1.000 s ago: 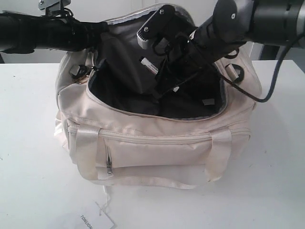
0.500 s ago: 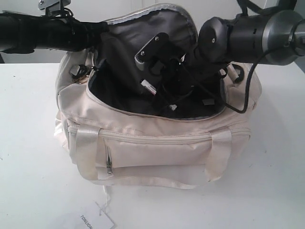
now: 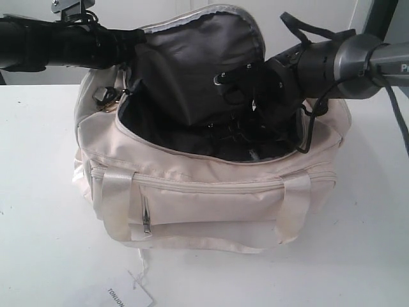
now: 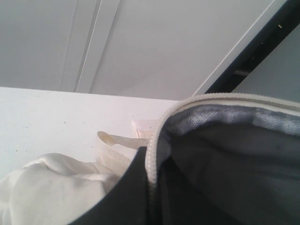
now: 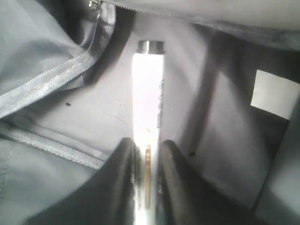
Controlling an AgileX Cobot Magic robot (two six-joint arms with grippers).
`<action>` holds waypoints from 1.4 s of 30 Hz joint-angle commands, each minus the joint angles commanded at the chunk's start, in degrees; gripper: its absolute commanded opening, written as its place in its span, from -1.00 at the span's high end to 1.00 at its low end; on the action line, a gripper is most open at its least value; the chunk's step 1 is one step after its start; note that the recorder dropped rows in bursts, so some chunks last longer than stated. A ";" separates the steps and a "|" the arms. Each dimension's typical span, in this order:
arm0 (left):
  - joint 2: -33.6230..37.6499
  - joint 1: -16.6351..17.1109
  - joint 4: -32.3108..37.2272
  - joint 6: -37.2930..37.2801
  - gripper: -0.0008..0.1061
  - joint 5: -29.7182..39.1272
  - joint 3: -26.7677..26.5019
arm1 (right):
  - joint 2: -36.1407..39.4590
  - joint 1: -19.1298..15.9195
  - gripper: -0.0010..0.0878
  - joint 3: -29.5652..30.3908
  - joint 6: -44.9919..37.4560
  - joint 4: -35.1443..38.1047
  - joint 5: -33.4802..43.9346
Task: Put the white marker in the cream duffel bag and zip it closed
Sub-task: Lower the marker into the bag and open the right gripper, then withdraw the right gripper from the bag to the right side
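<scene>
The cream duffel bag (image 3: 211, 204) sits open on the table, its dark grey lining showing. My left gripper (image 3: 139, 39) is shut on the zipper edge (image 4: 151, 161) of the top flap and holds it raised. From the right, my right gripper (image 3: 243, 121) reaches down inside the bag. In the right wrist view it (image 5: 147, 145) is opening around the white marker (image 5: 147, 93), which points along the lining (image 5: 56, 112) with its dark end far from the fingers. The marker is mostly hidden in the exterior view.
A white paper tag (image 3: 131, 295) lies on the white table (image 3: 38, 192) in front of the bag. The front pocket's zip pull (image 3: 146, 220) hangs at the left. A ring charm (image 3: 110, 97) sits at the bag's left end. A white label (image 5: 274, 93) is sewn inside.
My right gripper has gone deeper into the bag with the marker, which still shows in part in the exterior view. The right arm has dropped lower. The left arm has stayed still.
</scene>
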 joint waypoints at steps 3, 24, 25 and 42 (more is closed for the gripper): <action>0.00 0.00 0.00 0.00 0.99 0.00 0.00 | -0.12 0.00 0.29 -0.25 0.00 0.38 0.00; 0.00 0.00 0.00 0.00 0.99 0.00 0.00 | -19.39 0.13 0.98 -0.25 -22.30 29.28 14.19; 0.00 0.00 0.00 0.00 0.99 0.00 0.00 | -19.94 0.13 0.98 -0.25 -22.30 29.28 16.17; 0.00 0.00 0.00 0.00 0.99 0.00 0.00 | -23.41 -5.86 0.98 2.71 -29.18 28.50 31.21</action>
